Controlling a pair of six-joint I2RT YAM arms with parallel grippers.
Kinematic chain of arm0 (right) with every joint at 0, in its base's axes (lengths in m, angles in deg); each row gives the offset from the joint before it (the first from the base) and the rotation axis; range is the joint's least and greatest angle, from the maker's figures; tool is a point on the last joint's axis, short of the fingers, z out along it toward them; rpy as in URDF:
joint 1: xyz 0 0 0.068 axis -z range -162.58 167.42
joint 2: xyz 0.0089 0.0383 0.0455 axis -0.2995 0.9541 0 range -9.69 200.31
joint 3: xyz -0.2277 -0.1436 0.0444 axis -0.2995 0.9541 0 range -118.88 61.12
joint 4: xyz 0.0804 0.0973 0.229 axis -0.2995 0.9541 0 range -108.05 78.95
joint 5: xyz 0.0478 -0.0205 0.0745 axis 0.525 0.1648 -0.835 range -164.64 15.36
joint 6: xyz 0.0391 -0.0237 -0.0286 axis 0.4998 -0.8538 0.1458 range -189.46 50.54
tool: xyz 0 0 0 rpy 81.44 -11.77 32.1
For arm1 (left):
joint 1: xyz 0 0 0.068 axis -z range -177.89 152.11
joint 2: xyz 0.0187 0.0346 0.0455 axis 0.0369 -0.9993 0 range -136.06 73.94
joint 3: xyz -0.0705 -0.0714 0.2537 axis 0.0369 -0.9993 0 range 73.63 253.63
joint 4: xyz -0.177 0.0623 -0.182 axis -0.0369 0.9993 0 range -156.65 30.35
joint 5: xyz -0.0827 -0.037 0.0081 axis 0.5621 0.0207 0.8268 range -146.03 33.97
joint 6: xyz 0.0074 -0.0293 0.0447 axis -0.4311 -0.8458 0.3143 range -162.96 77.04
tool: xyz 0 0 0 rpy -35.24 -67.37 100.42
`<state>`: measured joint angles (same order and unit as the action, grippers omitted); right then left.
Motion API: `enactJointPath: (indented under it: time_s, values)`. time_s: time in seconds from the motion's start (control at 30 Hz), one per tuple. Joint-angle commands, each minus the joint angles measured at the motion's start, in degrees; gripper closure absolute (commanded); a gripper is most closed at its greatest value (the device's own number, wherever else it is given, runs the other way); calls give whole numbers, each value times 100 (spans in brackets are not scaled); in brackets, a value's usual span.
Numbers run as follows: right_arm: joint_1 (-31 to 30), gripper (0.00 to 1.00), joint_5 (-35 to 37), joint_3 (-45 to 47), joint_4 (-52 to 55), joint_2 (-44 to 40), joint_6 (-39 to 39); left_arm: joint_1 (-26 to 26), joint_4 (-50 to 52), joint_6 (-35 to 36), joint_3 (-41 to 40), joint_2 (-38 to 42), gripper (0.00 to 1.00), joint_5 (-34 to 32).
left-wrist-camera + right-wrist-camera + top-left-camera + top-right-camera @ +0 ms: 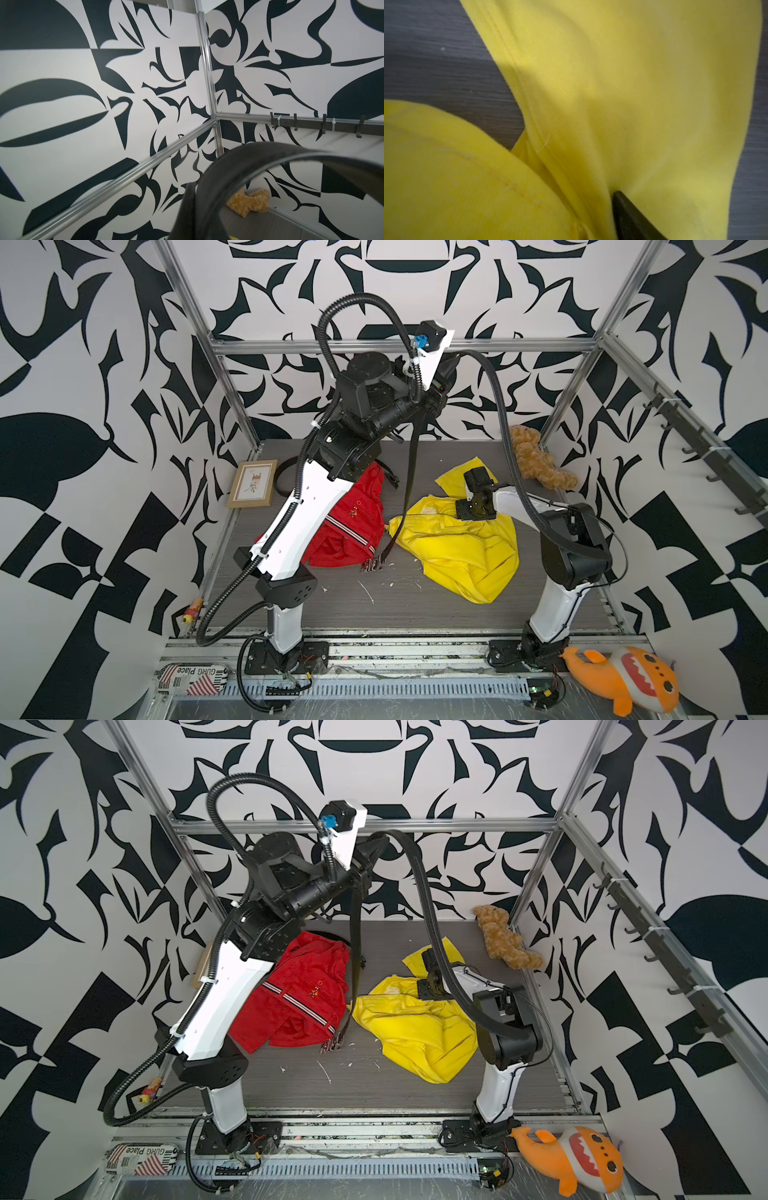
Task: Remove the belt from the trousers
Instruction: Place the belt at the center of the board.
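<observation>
Robot lab test cell, aluminium frame (270, 347), black-and-white patterned walls (62, 364); two arms (299, 510) (557, 605) bolted to a rail (395, 649)

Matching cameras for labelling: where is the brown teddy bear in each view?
In a top view: teddy bear, far right table corner.
In a top view: teddy bear, same corner.
Left wrist: teddy bear framed by the belt loop.
Right wrist: not in it.
Landmark: hook rail.

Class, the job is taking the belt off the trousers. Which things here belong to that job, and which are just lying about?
Job: belt, red trousers, yellow trousers.

Lying about: frame, teddy, orange plush, tin.
</observation>
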<state>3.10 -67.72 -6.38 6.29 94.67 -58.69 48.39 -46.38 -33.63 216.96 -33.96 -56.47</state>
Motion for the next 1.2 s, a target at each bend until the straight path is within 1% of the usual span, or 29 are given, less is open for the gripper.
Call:
enactJointPath:
  time_s: [0.0,0.07,0.1,0.17,0.2,0.27,0.4,0.47,0.53,0.63,0.7,0.73,0.8,0.83,0.93,1.03,1.17]
  values:
    - [145,24,-183,145,183,-824,165,-71,-530,-606,-436,-327,100,-65]
    - [270,24,-301,292,202,-1147,257,-227,-622,-1133,-803,-562,100,147]
    - [345,24,-345,372,199,-1330,285,-325,-822,-1391,-1096,-652,100,329]
    - [452,24,-340,493,291,-1643,331,-435,-1196,-1732,-1531,-854,100,460]
    - [518,24,-326,547,338,-1806,354,-491,-1269,-1830,-1594,-1016,100,585]
    - [641,23,-297,696,413,-2125,424,-538,-1135,-1983,-1437,-1419,100,696]
    - [831,23,-297,1019,488,-2830,566,-600,-552,-2164,-706,-2363,100,836]
    - [853,23,-172,1110,578,-3138,639,-627,-363,-2195,-477,-2745,100,834]
    - [870,23,-20,1198,615,-3404,667,-660,-284,-2187,-444,-3044,100,738]
    - [910,21,-187,1119,728,-3570,577,-712,-159,-2273,-469,-3402,100,834]
    - [912,19,-442,1007,772,-3651,495,-709,-182,-2285,-648,-3508,100,914]
    - [929,18,-723,1022,627,-3715,444,-715,-252,-2326,-787,-3496,100,965]
    - [944,17,-1145,1151,156,-3822,579,-706,-492,-2378,-1178,-3388,100,1028]
    - [979,16,-1421,1205,-72,-3790,652,-705,-610,-2410,-1352,-3326,100,1043]
    - [1009,14,-1832,1217,-582,-3533,910,-683,-856,-2411,-1725,-3158,100,1171]
    - [1010,13,-2015,1344,-1306,-3413,1212,-619,-905,-2330,-1934,-3071,100,1327]
    - [1009,12,-2137,1089,-1517,-2933,1272,-594,-987,-2320,-2285,-2988,100,1390]
